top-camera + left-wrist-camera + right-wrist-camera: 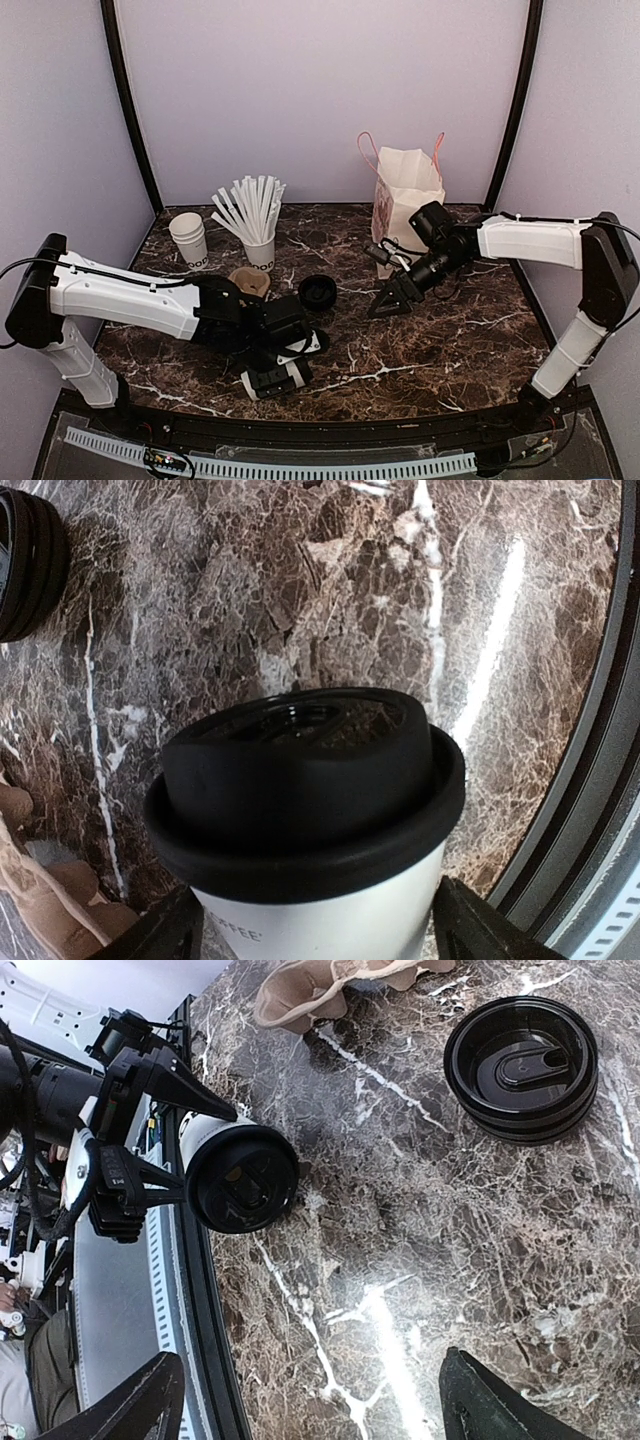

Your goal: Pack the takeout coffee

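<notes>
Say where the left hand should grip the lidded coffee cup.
Probably the white body of the coffee cup just behind the lid, pinched across its sides from the base end: it lies tipped over, and squeezing the lid could pop it off.

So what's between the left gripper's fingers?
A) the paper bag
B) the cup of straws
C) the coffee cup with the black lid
C: in the left wrist view the takeout coffee sits inside the left gripper, one finger on each side.

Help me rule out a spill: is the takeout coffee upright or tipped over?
Tipped. The takeout coffee lies on its side within the left claw, its black lid on and facing sideways.
</notes>
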Controlling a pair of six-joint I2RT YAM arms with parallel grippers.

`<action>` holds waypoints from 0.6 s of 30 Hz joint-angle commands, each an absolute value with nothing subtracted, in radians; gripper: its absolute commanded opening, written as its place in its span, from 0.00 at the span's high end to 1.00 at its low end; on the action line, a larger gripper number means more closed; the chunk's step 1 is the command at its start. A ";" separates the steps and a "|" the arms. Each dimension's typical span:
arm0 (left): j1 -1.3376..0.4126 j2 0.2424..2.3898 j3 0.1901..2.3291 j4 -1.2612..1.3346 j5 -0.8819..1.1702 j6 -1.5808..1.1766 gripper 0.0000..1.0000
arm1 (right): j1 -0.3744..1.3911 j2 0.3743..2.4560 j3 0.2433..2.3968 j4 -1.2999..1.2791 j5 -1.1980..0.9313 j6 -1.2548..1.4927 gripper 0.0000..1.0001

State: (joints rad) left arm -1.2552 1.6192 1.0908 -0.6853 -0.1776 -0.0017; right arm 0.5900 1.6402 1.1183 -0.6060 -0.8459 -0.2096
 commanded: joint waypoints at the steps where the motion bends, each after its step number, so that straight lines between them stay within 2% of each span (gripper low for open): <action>1: -1.260 1.633 1.061 -0.667 -0.170 0.076 0.19 | 0.589 1.602 1.100 -0.568 -0.871 -0.224 0.10; 12: -1.246 1.650 1.094 -0.659 -0.068 -0.063 0.16 | 0.589 1.622 1.109 -0.574 -0.902 -0.222 0.10; 15: -1.244 1.621 1.074 -0.629 -0.061 -0.090 0.09 | 0.589 1.632 1.115 -0.574 -0.909 -0.219 0.10; 18: -1.239 1.623 1.060 -0.620 -0.070 -0.113 0.07 | 0.589 1.640 1.118 -0.575 -0.913 -0.219 0.10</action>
